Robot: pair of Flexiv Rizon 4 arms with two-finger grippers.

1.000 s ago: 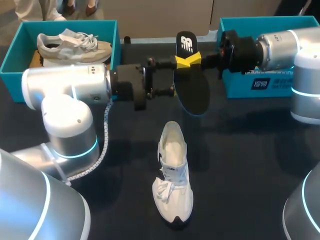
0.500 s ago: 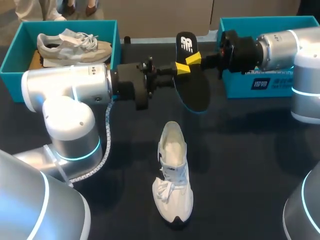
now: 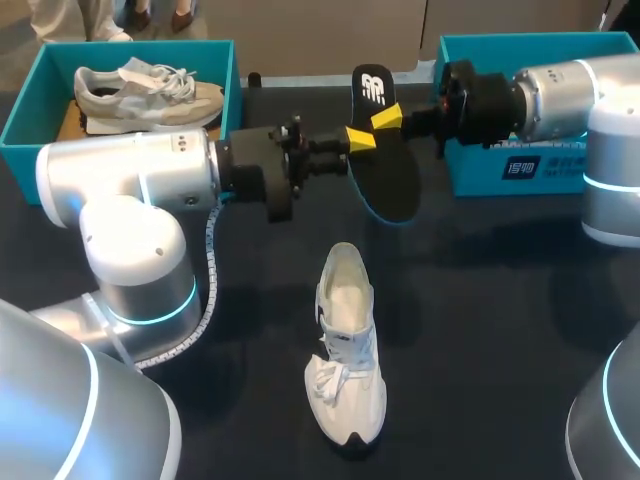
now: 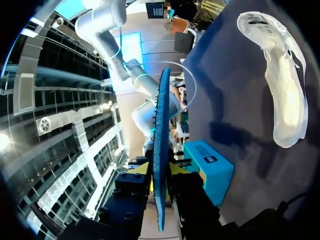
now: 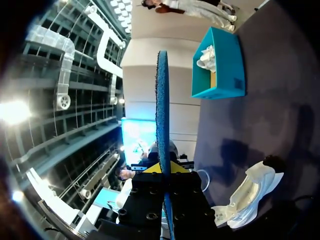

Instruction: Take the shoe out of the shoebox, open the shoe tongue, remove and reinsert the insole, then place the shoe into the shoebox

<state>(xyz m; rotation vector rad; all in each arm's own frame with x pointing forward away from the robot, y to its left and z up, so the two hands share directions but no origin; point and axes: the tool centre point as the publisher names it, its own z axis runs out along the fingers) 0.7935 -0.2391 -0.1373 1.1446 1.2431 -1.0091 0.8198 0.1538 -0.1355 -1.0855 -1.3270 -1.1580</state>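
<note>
Pinching one insole [image 3: 386,180] between two end effectors [image 3: 358,139] [image 3: 388,118]

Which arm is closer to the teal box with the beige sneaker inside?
Left. The left arm lies right beside that teal box; the right arm is across the table.

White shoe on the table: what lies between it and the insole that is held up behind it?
Nothing. In the head view only bare dark table shows between the white shoe and the insole.
</note>
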